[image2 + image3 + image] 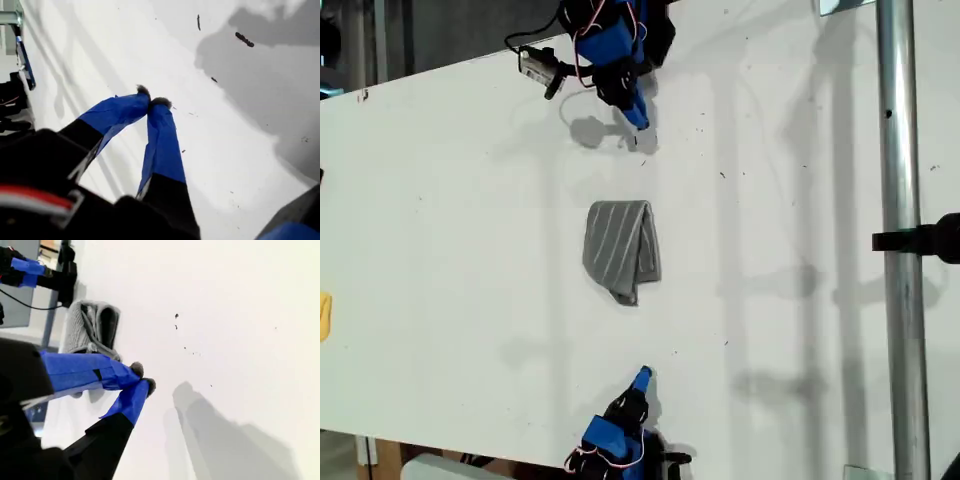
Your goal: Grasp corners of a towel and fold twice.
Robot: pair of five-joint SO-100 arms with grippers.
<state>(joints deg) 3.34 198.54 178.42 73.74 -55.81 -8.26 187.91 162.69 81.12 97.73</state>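
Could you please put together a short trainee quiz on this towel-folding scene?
1. True or false: the towel lies folded on the table, between the two arms.
2. My first pincer is: A) wide open; B) shut on nothing; C) shut on the towel.
3. In the exterior view, does either arm touch the towel?

Key: 1 true; 2 B; 3 no, both are apart from it.

Tons of bare white surface point(450, 220) all around the folded towel point(620, 250), only real obstacle is the metal pole point(900, 200) along the exterior view's right.
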